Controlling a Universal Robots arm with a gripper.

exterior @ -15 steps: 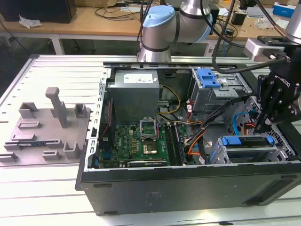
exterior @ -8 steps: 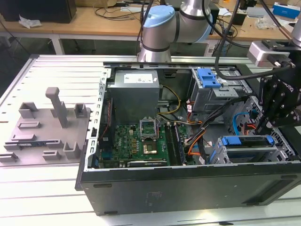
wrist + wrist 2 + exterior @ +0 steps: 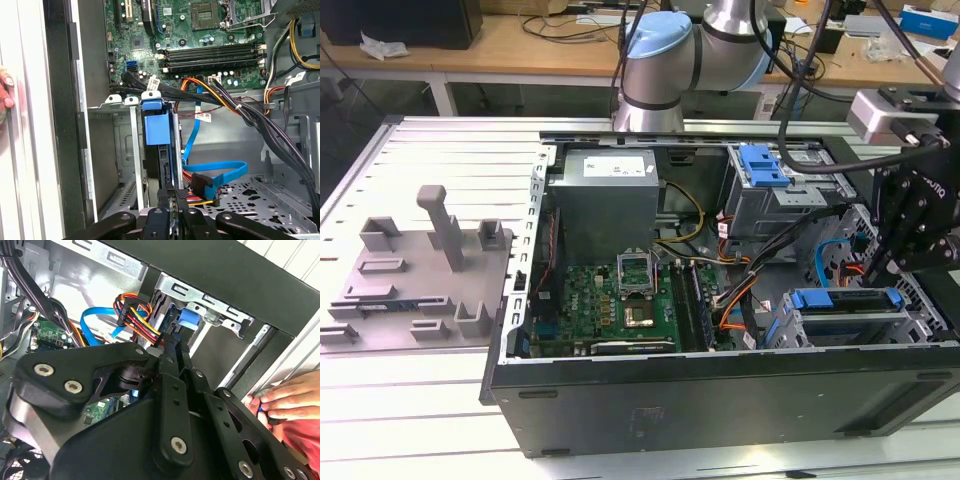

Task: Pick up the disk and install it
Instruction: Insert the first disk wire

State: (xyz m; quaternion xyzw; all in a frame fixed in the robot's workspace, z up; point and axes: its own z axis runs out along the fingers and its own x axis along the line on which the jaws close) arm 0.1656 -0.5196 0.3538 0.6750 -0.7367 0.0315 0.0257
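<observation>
As the pincer [image 3: 173,194] reaches down into an open computer case [image 3: 60,125], its jaws drawn together, the disk [image 3: 154,125] stands edge-on directly ahead of its tips, slotted into a grey metal drive bay [image 3: 127,150] with its bright blue carrier facing the pincer. Whether the tips actually touch the disk's near end cannot be told. Just beside the pincer, a plug on red, yellow and orange wires [image 3: 200,186] and a looping light-blue data cable [image 3: 220,172] lie over the perforated floor of the case. Farther ahead of the pincer, beyond the disk, a thick bundle of black cables [image 3: 250,120] crosses toward the green motherboard [image 3: 200,45]. Off to the pincer's side, outside the case wall, a person's hand [image 3: 280,400] is over the slatted counter, clear of the case. In the exterior view, the robot arm [image 3: 660,60] rises behind the case, while a second drive cage topped by a blue latch [image 3: 765,165] and a grey power-supply box [image 3: 610,195] sit well away from the pincer toward the back of the case. A grey fixture plate [image 3: 420,270] lies far from the pincer, on the slatted counter [image 3: 410,410] at the exterior view's left.
</observation>
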